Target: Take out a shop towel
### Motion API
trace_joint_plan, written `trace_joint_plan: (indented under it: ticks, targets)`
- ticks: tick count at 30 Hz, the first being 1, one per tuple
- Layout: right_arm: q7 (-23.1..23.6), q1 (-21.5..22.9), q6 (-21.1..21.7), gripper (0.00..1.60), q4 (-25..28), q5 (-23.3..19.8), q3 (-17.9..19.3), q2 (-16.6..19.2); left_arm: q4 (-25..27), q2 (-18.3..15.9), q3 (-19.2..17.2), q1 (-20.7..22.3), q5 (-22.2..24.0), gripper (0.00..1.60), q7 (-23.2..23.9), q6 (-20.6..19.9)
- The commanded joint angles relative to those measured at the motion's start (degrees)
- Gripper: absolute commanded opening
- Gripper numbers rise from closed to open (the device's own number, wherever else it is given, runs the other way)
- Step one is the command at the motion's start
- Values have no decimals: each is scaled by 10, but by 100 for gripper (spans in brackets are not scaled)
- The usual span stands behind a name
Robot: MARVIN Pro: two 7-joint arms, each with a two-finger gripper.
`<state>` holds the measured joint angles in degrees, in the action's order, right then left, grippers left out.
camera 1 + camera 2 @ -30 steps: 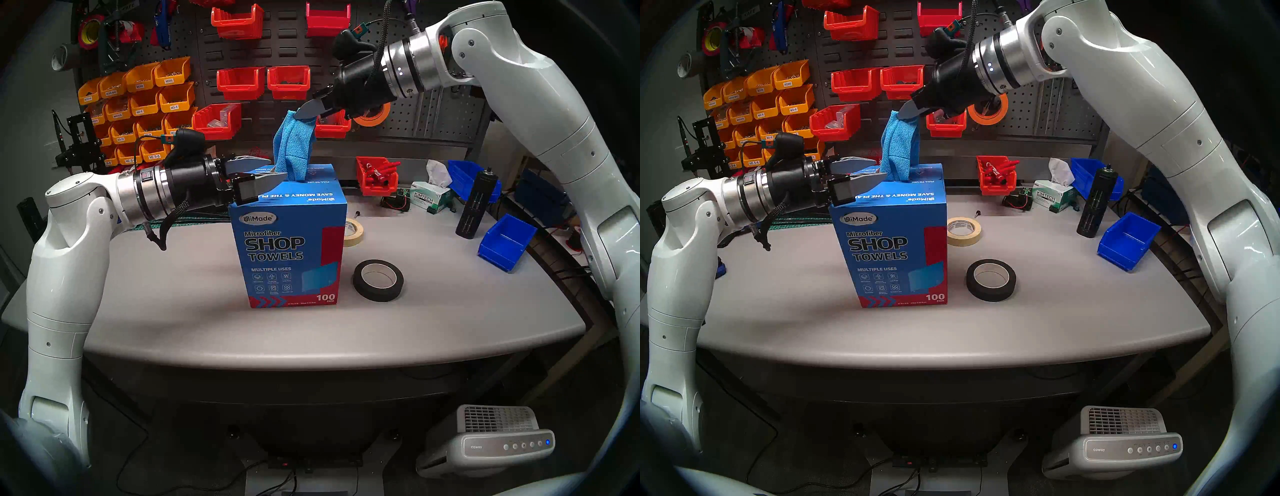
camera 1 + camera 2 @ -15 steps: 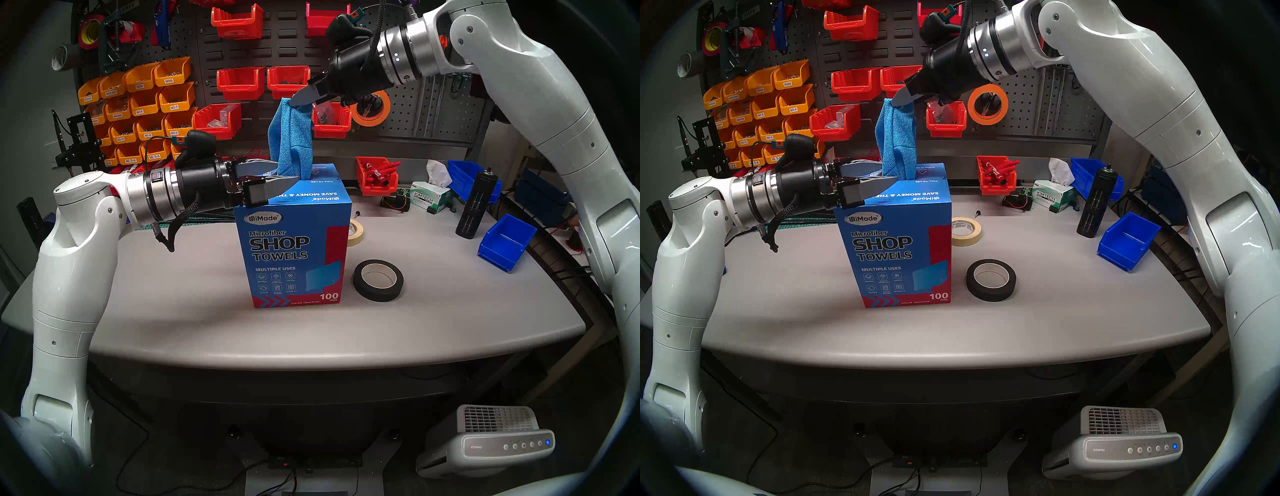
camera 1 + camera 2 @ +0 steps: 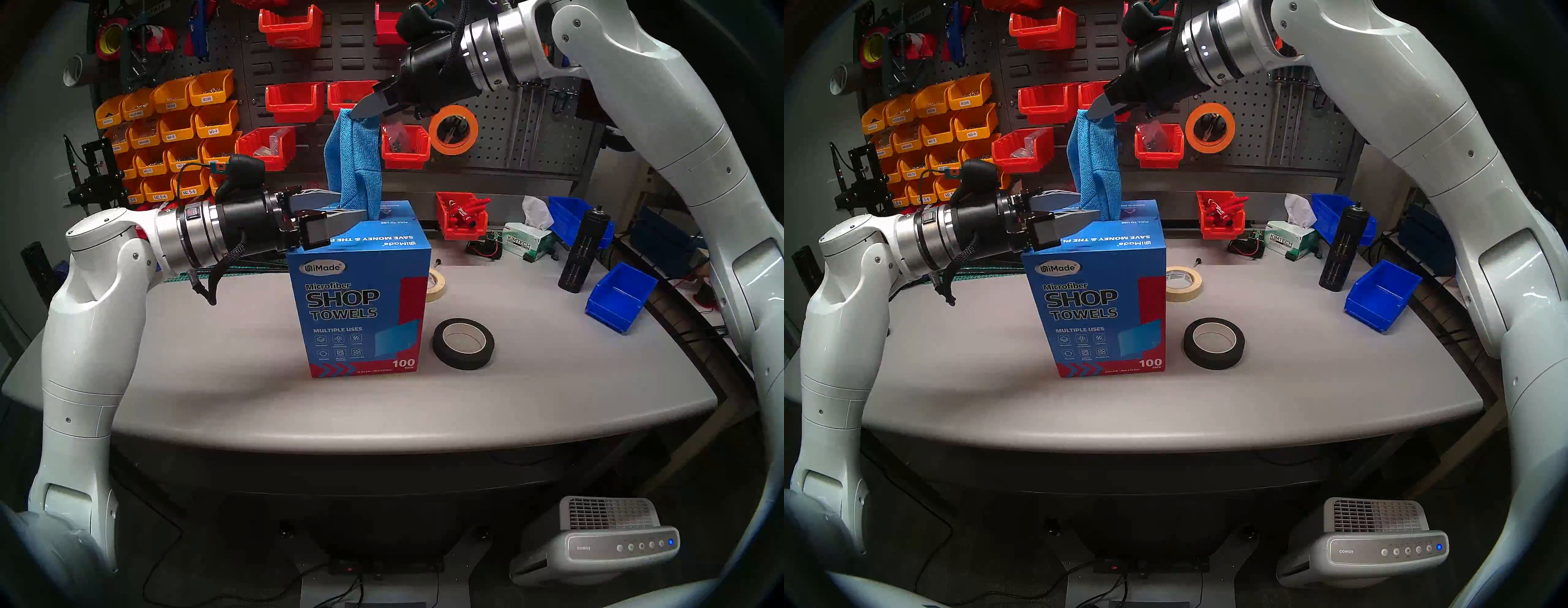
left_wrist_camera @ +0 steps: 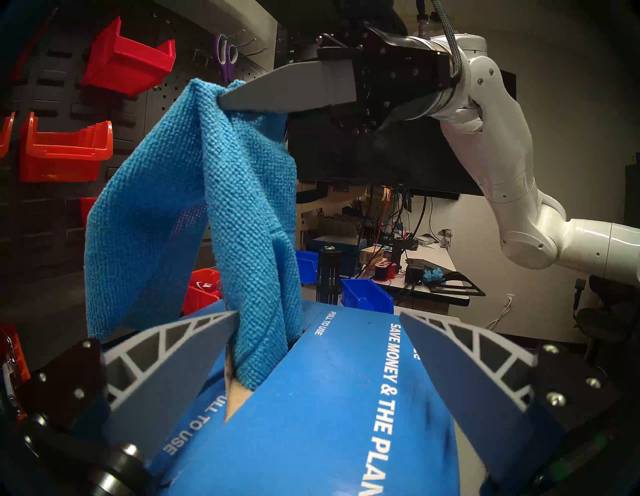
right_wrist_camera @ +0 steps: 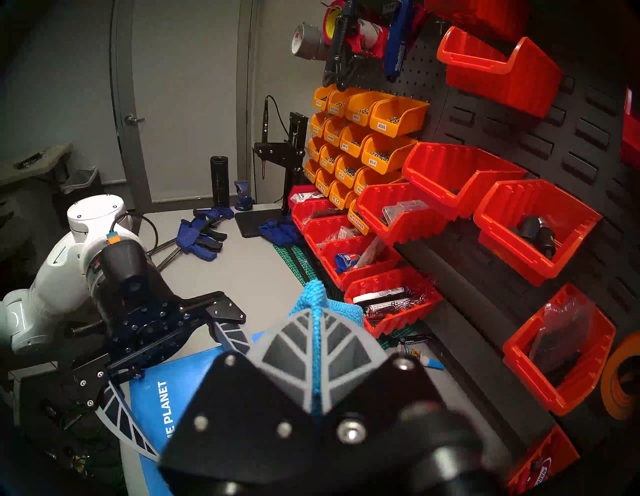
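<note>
The sky-blue shop towel (image 3: 354,170) (image 3: 1096,170) (image 4: 214,207) hangs stretched above the blue "SHOP TOWELS" carton (image 3: 360,305) (image 3: 1098,305) (image 4: 329,415). Its lower end is still in the slot on the carton's top. My right gripper (image 3: 356,114) (image 3: 1091,114) (image 4: 221,102) (image 5: 317,311) is shut on the towel's top corner, high over the carton. My left gripper (image 3: 350,207) (image 3: 1086,206) (image 4: 318,314) is open and lies flat over the carton's top. One finger is on each side of the slot, and the far finger touches the towel.
A black tape roll (image 3: 463,344) and a masking tape roll (image 3: 437,285) lie right of the carton. Farther right are a blue bin (image 3: 619,297), a black cylinder (image 3: 581,250) and a tissue box (image 3: 528,244). A pegboard with red bins (image 3: 292,102) stands close behind.
My right gripper has risen and drifted left, drawing more towel out of the slot. My left gripper slid right over the carton's top, and the carton shifted slightly right.
</note>
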<state>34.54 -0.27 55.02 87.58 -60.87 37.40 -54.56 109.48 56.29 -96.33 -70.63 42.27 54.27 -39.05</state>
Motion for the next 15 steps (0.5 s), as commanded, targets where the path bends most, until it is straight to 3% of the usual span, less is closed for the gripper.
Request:
trace_joint_plan:
  ticks: [1,15]
  targets:
    - [3,25,0,0,4,-2,19,7,4,12,5,44,1,160,-16,1]
    - [7,22,0,0,6,-4,18,12,-14,35,31,44,1,160,-55,-9]
